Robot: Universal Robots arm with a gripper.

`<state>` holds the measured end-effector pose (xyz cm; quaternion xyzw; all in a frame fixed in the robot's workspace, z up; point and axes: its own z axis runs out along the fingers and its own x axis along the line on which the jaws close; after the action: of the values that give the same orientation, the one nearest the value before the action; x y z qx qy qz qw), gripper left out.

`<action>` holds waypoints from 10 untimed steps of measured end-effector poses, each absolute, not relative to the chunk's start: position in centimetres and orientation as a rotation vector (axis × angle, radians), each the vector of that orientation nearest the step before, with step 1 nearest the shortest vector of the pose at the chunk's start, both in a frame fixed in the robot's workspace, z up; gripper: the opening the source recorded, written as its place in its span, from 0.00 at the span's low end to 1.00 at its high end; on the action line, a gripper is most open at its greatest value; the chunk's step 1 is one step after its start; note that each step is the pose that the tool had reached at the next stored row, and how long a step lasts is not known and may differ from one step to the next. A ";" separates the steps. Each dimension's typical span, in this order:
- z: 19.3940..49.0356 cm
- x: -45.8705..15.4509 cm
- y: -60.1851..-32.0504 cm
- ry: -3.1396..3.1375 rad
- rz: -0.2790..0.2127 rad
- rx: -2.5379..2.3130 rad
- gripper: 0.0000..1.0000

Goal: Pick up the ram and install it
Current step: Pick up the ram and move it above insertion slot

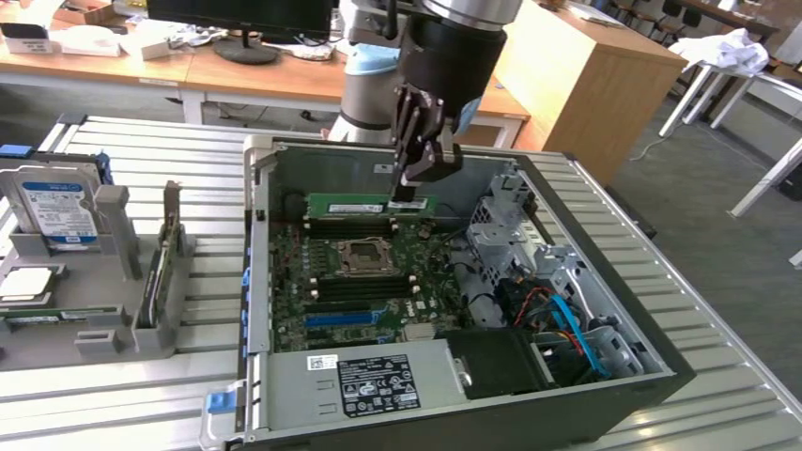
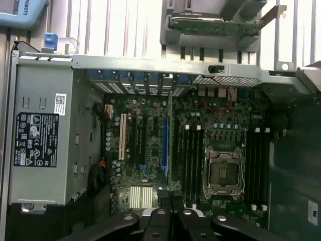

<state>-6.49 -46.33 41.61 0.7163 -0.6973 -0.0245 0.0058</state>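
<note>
The ram (image 1: 357, 202) is a long green stick held level inside the open computer case (image 1: 257, 282), above the motherboard (image 1: 338, 310). My gripper (image 1: 408, 194) comes down from above and is shut on the ram's end toward the exterior view's right. In the wrist view the ram (image 2: 169, 145) shows edge-on as a thin green line running out from between my fingertips (image 2: 159, 201). It lies parallel to the black memory slots (image 2: 190, 160) beside the CPU socket (image 2: 222, 170). The stick hangs clear of the board, not seated in a slot.
A power supply (image 1: 363, 381) fills the near side of the case and a metal drive cage (image 1: 514, 235) with cables stands on the exterior view's right. A grey rack (image 1: 113, 282) outside the case holds a blue-labelled hard drive (image 1: 56, 211) and a card (image 1: 163, 254).
</note>
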 end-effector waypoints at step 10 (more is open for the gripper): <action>41.6 -3.8 -46.7 -2.175 -0.096 2.234 0.12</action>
<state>-3.76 -46.71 41.60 0.7161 -0.6973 -0.0308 0.0112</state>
